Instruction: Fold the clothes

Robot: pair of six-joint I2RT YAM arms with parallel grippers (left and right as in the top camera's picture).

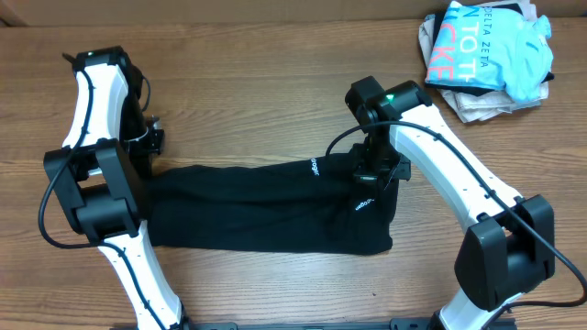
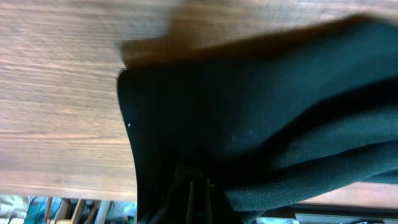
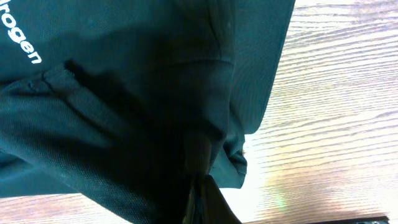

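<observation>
At the table [image 1: 275,82] centre, the black garment [image 1: 266,206] is held partly lifted; left pincer [image 1: 151,151] grips its 9 o'clock edge, right pincer [image 1: 370,176] its 3 o'clock edge. Unequal pulling could skew the fold or slip cloth free.

The black garment [image 3: 124,93] shows "rogen" in white; the blue shirt [image 1: 491,50] reads "ELTA ZETA".

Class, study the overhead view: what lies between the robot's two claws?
The black shirt spans the stretch between the left claw and the right claw, shown overhead.
</observation>
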